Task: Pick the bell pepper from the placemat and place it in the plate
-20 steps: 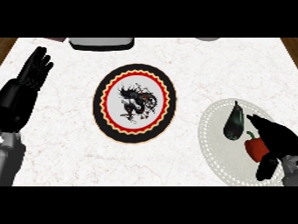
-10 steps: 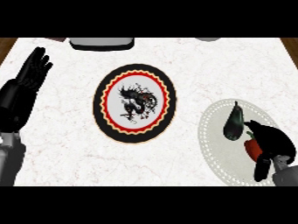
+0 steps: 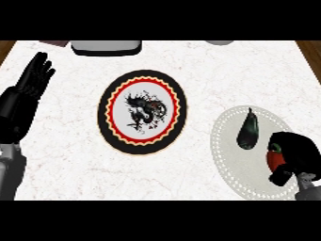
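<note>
A red bell pepper [image 3: 276, 158] lies on the white lacy placemat [image 3: 232, 164] at the right, mostly hidden under my right hand [image 3: 298, 150]. The fingers and thumb of that hand curl round the pepper, and only a red patch with a bit of green shows at its left side. The round plate [image 3: 114, 136], black-rimmed with a red ring and a dragon design, sits in the middle of the counter, left of the placemat, with nothing on it. My left hand [image 3: 20, 101] rests open at the left edge, fingers up.
A dark eggplant [image 3: 247, 132] lies on the placemat just up-left of the pepper, close to my right hand. A grey-white container [image 3: 107, 46] and another object [image 3: 220, 42] sit at the counter's far edge. Wood floor shows past both far corners.
My right hand has moved left over the pepper and closed round it, hiding most of the red. The left hand, plate and eggplant have not moved.
</note>
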Robot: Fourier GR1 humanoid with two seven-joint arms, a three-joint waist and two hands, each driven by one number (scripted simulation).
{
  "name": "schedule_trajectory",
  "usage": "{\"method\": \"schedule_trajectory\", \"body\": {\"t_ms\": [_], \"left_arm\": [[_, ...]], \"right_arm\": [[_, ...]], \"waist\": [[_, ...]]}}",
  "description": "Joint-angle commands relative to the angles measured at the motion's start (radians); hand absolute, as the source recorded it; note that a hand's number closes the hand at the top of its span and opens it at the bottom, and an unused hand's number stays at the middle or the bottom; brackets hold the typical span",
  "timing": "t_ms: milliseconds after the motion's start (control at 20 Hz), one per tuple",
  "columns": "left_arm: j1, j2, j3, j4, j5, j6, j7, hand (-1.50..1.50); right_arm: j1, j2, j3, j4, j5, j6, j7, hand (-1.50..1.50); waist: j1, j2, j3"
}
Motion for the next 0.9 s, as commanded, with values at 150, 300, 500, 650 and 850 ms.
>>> {"method": "schedule_trajectory", "body": {"t_ms": [150, 300, 500, 650, 850], "left_arm": [[0.01, 0.01, 0.025, -0.005, -0.016, 0.027, 0.021, 0.0], [0.021, 0.006, 0.011, -0.052, 0.001, 0.004, 0.038, 0.0], [-0.003, 0.029, 0.049, -0.004, 0.026, -0.03, 0.004, 0.0], [0.006, -0.001, 0.013, -0.011, 0.007, -0.019, 0.015, 0.0], [0.002, -0.034, -0.017, -0.007, -0.026, 0.003, -0.009, 0.0]], "right_arm": [[0.328, 0.06, -0.033, -0.295, 0.107, -0.169, 0.293, 1.5], [0.408, 0.093, 0.031, -0.498, 0.227, -0.185, 0.407, 1.5], [0.5, 0.104, 0.094, -0.735, 0.228, -0.163, 0.398, 1.5], [0.475, 0.124, 0.182, -0.82, 0.313, -0.205, 0.378, 1.5], [0.358, 0.206, 0.327, -0.88, 0.395, -0.194, 0.381, 1.5]], "waist": [[-0.048, -0.004, 0.007], [-0.014, 0.001, 0.008], [-0.007, 0.006, 0.009], [-0.002, 0.006, 0.009], [0.012, 0.009, 0.009]]}}
